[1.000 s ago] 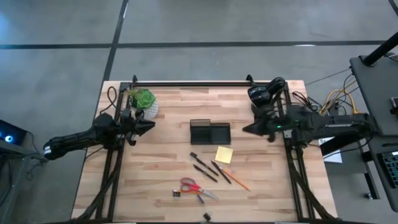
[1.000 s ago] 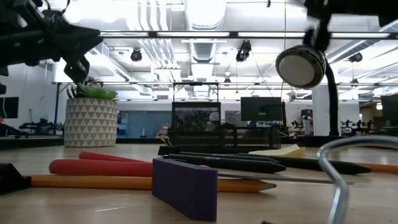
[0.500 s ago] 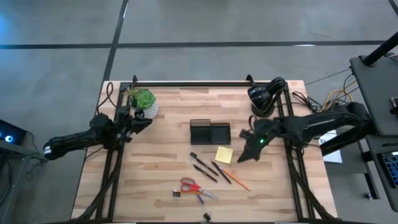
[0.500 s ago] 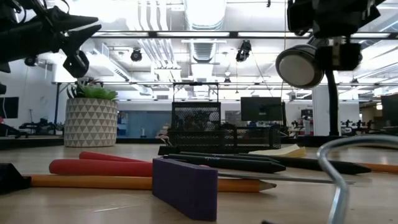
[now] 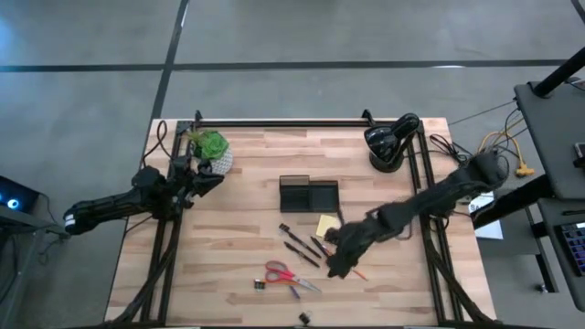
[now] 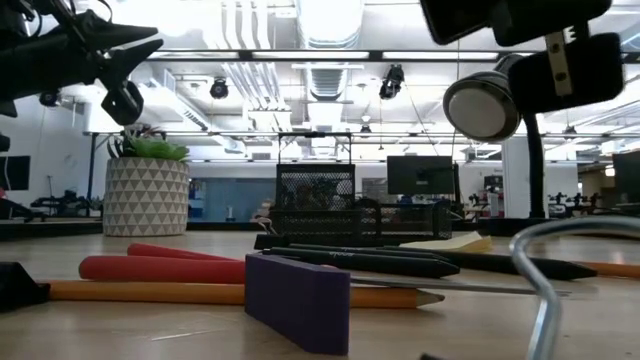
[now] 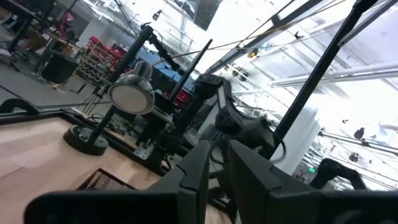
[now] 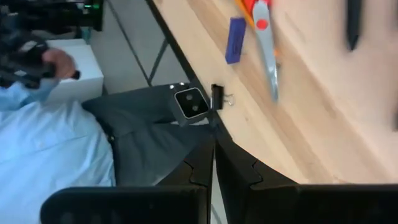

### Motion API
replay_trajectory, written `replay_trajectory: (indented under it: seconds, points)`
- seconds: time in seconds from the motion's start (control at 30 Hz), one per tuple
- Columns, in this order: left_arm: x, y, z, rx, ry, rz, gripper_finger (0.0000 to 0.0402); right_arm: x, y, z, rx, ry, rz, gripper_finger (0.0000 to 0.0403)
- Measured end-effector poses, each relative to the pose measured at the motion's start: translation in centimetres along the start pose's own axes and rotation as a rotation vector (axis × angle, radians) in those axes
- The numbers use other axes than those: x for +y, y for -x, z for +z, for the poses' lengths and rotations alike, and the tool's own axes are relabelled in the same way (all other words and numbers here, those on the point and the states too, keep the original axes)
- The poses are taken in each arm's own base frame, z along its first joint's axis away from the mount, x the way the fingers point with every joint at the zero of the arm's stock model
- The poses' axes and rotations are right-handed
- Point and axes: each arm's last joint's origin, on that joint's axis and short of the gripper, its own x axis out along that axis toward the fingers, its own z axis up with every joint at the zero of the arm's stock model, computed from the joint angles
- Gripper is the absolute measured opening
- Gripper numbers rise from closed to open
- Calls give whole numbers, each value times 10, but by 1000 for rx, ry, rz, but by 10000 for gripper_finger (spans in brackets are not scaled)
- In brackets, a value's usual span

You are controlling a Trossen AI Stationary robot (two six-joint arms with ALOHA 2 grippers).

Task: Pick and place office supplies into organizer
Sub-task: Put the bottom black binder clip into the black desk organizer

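Observation:
The office supplies lie on the near half of the table: red-handled scissors (image 5: 285, 275), black pens (image 5: 302, 247), an orange pencil (image 5: 356, 270) and a yellow sticky-note pad (image 5: 325, 224), both partly under my right arm. The dark two-compartment organizer (image 5: 309, 194) stands at the table's middle. My right gripper (image 5: 335, 267) is shut and hangs in the air over the pens and pencil, tipped toward the near edge. In its wrist view (image 8: 214, 148) the scissors (image 8: 266, 37) lie ahead. My left gripper (image 5: 218, 180), slightly open, waits beside the potted plant.
A potted plant (image 5: 211, 149) stands at the far left and a black lamp (image 5: 388, 144) at the far right. A purple block (image 5: 260, 284) and a small dark clip (image 5: 303, 318) lie near the near edge. A person in a light blue shirt (image 8: 50, 162) sits beyond that edge.
My right arm has swung from beside the lamp at the right edge toward the table's middle and near side. It now reaches over the sticky-note pad and pencil with the gripper tipped down over the pens. The supplies have not moved.

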Motion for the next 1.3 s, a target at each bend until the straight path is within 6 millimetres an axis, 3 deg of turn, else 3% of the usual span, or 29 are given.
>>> replay_trajectory:
  seconds: [0.17,0.33,0.53,0.7,0.9,1.3]
  points:
    - [0,0,0,4,0,3,44,19,-43,2,24,3,-21,37]
    - [2,-1,-2,19,4,15,44,29,-87,-5,87,4,-42,104]
    - [3,-2,-3,34,8,27,45,39,-124,-10,105,14,-45,172]
    - [4,-3,-4,44,12,34,45,35,-134,-7,101,-5,-147,196]
    - [4,-3,-4,45,12,35,44,25,-131,-6,26,-33,-268,198]
    - [4,-3,-4,39,11,31,44,24,-137,-15,74,-5,-257,198]
